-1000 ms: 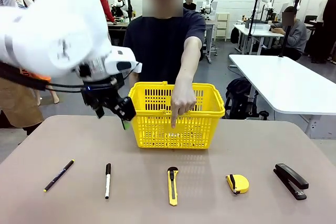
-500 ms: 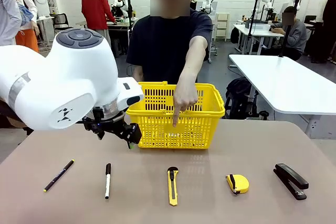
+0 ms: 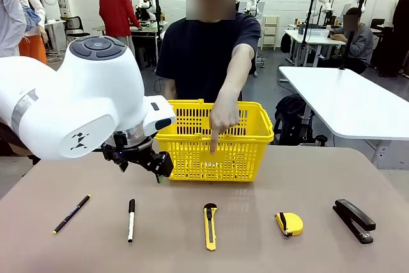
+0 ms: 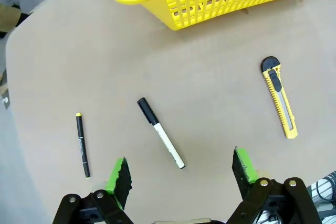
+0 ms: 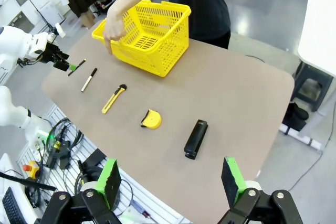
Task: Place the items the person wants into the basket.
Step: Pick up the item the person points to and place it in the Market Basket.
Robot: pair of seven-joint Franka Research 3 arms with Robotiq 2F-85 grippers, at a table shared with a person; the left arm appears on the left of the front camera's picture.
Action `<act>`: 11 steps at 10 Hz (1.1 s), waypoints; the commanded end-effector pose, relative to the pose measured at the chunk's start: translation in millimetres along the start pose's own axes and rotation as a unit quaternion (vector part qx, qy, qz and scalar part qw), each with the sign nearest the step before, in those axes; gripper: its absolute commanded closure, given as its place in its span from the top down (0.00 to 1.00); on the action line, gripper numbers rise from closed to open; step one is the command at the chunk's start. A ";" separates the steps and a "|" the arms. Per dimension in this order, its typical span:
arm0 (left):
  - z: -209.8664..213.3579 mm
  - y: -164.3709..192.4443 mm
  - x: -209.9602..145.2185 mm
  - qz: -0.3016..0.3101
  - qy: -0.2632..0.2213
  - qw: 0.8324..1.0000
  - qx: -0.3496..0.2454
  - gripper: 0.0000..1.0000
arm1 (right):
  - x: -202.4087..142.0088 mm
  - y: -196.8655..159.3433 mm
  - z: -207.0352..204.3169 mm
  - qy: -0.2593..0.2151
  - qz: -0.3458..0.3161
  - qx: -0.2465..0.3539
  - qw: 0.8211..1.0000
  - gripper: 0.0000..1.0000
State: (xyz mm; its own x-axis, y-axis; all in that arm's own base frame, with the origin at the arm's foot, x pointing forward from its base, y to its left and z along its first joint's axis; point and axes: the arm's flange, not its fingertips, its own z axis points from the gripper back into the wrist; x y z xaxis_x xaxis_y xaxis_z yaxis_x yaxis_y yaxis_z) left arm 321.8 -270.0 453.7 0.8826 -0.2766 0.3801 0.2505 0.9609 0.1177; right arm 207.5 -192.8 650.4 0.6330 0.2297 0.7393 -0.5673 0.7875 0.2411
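Note:
The person's hand (image 3: 223,119) hangs in front of the yellow basket (image 3: 243,158), its forefinger pointing down toward the yellow-and-black utility knife (image 3: 209,226). To the right of the knife lie the yellow tape measure (image 3: 289,223) and the black stapler (image 3: 353,219). My left gripper (image 3: 158,165) hovers by the basket's left front corner. In the left wrist view it is open (image 4: 181,171) above the white marker (image 4: 160,132), and the knife (image 4: 279,97) lies off to the right. My right gripper (image 5: 170,179) is open and empty, high above the stapler (image 5: 196,138) and tape measure (image 5: 151,119).
A thin black pen with a yellow tip (image 3: 71,213) and the white marker with a black cap (image 3: 131,219) lie at the row's left end. Bare tabletop (image 3: 307,177) stretches right of the basket. A white table (image 3: 351,100) stands beyond on the right.
My left arm has swung down and forward, bringing its gripper from beside the basket's upper left rim to low by its front left corner. The person's hand keeps pointing.

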 end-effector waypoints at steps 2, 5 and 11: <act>-12.6 -42.7 -12.8 -0.005 -0.001 1.000 -0.003 1.00 | -1.0 -2.7 -4.0 -0.008 0.008 -0.001 1.000 1.00; -33.3 -118.1 -31.9 -0.009 0.010 1.000 0.008 1.00 | -1.0 -2.7 -4.0 -0.008 0.008 -0.001 1.000 1.00; -98.2 -147.5 -29.3 0.166 0.056 0.985 -0.001 1.00 | -1.0 -2.7 -4.0 -0.008 0.008 -0.001 1.000 1.00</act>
State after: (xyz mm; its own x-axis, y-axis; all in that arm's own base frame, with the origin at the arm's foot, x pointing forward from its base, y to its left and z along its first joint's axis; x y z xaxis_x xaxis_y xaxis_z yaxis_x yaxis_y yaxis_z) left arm 294.5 -380.4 350.6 0.9687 0.0022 0.2483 -0.0127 0.9991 0.0407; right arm 207.8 -192.9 650.1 0.6337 0.2304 0.7384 -0.5666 0.7881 0.2404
